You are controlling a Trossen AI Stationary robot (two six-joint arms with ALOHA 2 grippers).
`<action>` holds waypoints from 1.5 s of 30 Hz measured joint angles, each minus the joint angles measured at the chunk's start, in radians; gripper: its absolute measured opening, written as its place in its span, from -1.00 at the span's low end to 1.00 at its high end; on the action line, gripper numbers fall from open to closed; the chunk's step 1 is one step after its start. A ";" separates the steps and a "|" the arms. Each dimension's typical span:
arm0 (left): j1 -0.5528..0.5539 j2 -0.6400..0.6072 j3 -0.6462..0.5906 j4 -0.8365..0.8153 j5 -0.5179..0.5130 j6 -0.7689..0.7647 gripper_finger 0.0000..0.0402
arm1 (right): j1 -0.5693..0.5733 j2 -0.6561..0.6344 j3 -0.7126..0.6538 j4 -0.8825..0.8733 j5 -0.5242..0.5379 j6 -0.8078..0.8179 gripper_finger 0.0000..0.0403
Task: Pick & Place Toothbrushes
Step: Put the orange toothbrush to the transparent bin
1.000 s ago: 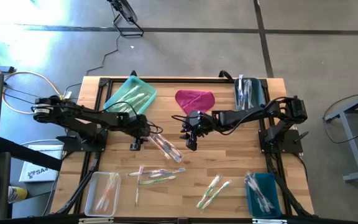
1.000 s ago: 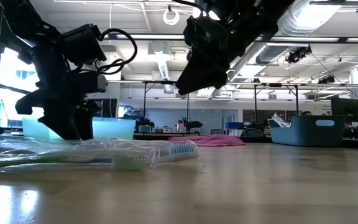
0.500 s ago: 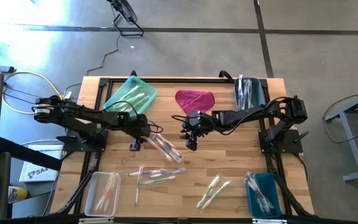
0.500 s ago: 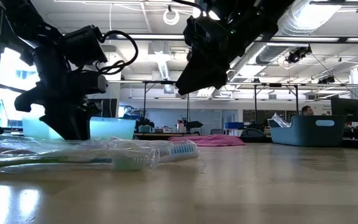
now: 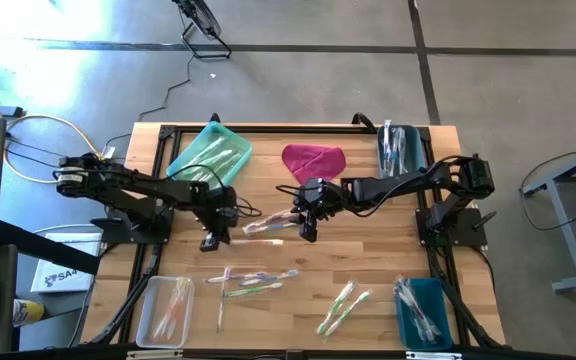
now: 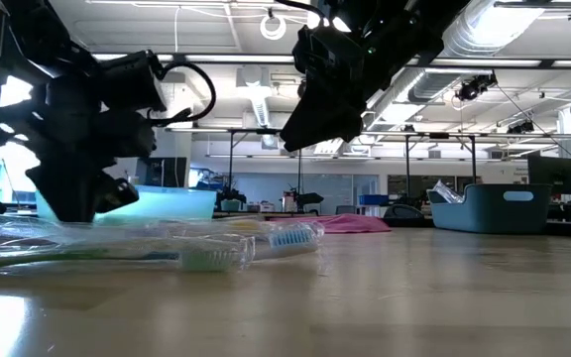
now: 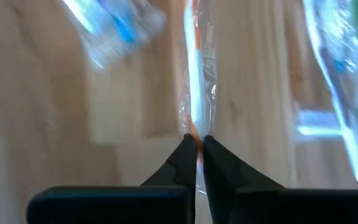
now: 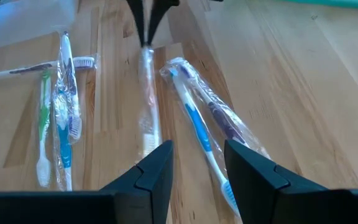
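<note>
Mid-table: left fingers (image 7: pixel 196 149) clenched on wrapped toothbrush (image 7: pixel 197 81); right fingers (image 8: pixel 197 163) parted, hovering.

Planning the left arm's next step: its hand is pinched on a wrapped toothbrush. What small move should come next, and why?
Probably raise the left hand a little, straight up. It is shut on the wrapper end of a toothbrush that lies along the table, close beside another wrapped brush. Lifting first should free it without dragging that neighbour. The right hand hovers open nearby.
</note>
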 joint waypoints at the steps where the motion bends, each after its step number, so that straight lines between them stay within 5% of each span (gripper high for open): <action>1: 0.000 -0.003 -0.001 -0.012 0.014 -0.002 -0.95 | 0.000 0.000 0.000 0.000 0.000 0.000 -0.32; 14: 0.000 -0.119 -0.003 -0.102 0.129 -0.007 -0.99 | 0.000 0.000 0.000 -0.033 -0.015 0.000 -0.32; 33: 0.001 -0.386 0.075 -0.088 0.131 -0.007 -1.00 | -0.061 -0.191 0.000 -0.338 -0.422 0.000 -0.32; 45: 0.001 -0.404 0.301 -0.092 -0.125 0.135 -1.00 | -0.061 -0.191 0.000 -0.167 -0.221 -0.080 -0.32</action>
